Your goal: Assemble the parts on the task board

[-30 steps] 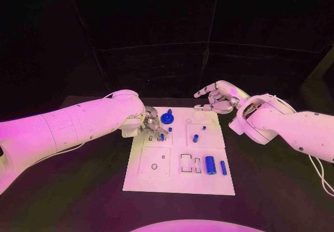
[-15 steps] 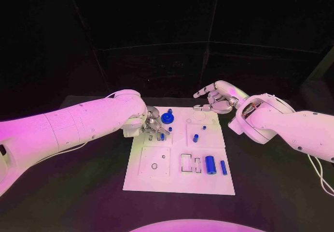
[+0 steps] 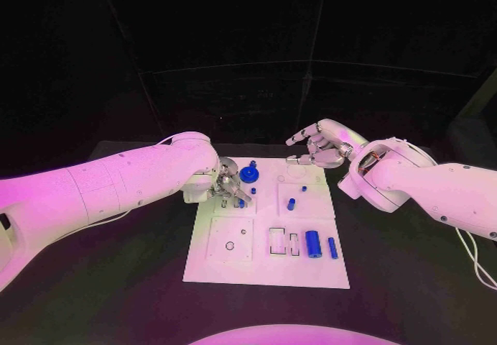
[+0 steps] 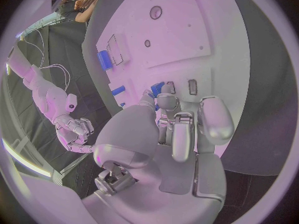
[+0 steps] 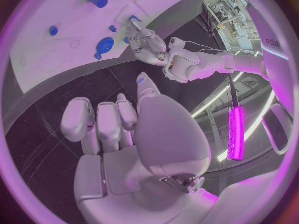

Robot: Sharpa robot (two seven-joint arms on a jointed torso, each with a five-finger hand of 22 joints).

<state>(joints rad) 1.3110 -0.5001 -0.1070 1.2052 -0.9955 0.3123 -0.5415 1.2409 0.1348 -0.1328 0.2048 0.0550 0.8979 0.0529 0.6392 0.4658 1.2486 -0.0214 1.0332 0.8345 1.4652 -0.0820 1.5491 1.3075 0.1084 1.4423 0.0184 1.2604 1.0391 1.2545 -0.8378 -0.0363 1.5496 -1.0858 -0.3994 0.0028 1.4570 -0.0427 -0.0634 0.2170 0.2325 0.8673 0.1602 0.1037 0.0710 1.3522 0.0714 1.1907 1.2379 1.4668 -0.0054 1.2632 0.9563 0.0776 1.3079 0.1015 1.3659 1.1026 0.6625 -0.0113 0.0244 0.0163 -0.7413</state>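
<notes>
From the head view, the flat white rectangular task board (image 3: 264,230) lies in the middle of the black table (image 3: 114,287). The left hand (image 3: 226,188) is down over the board's far left part, its fingertips gathered around a small blue peg-shaped part (image 3: 240,203) that stands upright there. Whether they actually clamp it I cannot tell from here. Just beyond those fingers on the board stands a round blue knob-like part (image 3: 248,174). Toward the board's near right corner lie a thick blue cylinder (image 3: 313,246) and, just beside it, a thinner blue rod (image 3: 332,248); two more small blue pegs (image 3: 292,204) stand near the board's middle right. The right hand (image 3: 321,149) hovers above the board's far right corner, holding nothing, fingers apart and loosely curved.

From the left wrist view, the left hand (image 4: 177,129) reaches down toward the board (image 4: 187,30), fingers close together with their tips at the small blue peg (image 4: 157,88), which shows just past the fingertips, touching or nearly so. The thick blue cylinder (image 4: 104,59) lies farther along the board.

From the right wrist view, the right hand (image 5: 118,129) is empty and sits off the board's (image 5: 74,45) edge over the dark table, with its fingers side by side and the thumb apart from them. The left hand (image 5: 146,44) hovers over the board beside the blue knob (image 5: 103,46).
</notes>
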